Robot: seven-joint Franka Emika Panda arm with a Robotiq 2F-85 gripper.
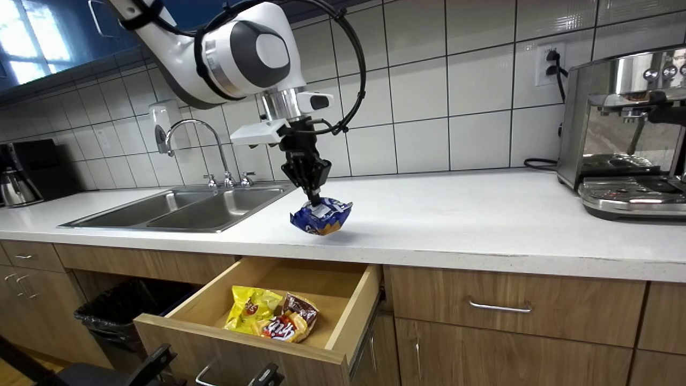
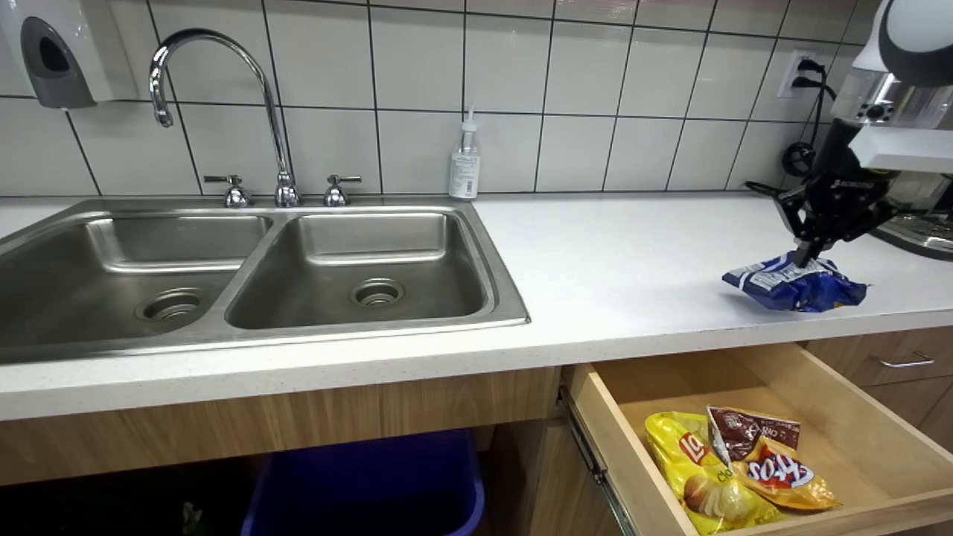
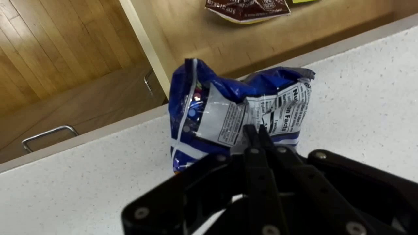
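Observation:
A blue snack bag [image 1: 321, 219] hangs just above the white counter in both exterior views, close to the counter's front edge. My gripper [image 1: 315, 199] points down and is shut on the bag's pinched upper side. In the wrist view the blue bag [image 3: 215, 124] shows its nutrition label, and the gripper's fingertips [image 3: 249, 130] press close together into the crumpled film. Below and in front is a pulled-out wooden drawer [image 2: 774, 372]. Inside it lie a yellow chip bag [image 2: 692, 461], an orange Fritos bag [image 2: 782, 476] and a brown bag [image 2: 752, 432].
The counter [image 1: 455, 214] carries a steel double sink [image 2: 372, 327] with a tall faucet [image 2: 260, 82], plus a clear pump bottle [image 2: 465, 164]. An espresso machine [image 1: 632, 134] stands at the far end. Under the counter are a black-lined bin [image 1: 118, 305] and a blue bin [image 2: 372, 484].

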